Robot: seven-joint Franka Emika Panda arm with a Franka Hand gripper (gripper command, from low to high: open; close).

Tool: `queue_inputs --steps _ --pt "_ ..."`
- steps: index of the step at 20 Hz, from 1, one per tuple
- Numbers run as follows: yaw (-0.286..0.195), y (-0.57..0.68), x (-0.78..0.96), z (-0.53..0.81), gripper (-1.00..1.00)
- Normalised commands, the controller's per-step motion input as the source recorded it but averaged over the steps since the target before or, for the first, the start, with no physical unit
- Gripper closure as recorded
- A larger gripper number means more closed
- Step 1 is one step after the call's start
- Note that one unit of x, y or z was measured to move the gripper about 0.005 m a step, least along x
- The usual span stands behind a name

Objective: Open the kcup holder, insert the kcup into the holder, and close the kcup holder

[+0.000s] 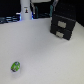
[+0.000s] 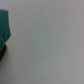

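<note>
**Item count, by kind**

Exterior view: one kcup [image 1: 16,65], green, lying on the one white table [image 1: 45,55]. One kcup holder [image 1: 62,25], black and boxy, showing two recessed rectangular front handles. The robot arm's white base stands at the far edge. Further dark shapes along that edge are too blurred to count.

Wrist view: one teal-green shape [image 2: 4,27] at the frame edge, identity not determinable.

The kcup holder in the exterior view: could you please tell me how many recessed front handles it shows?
2. Both sit on the front face of the kcup holder, one above the other; the top face is also visible.
</note>
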Motion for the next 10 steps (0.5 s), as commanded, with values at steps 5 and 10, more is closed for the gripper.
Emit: queue_inputs --steps 5,10 --pt "-0.103 0.33 -0.13 0.09 -1.00" --pt "-0.171 0.57 -0.37 0.12 -1.00"
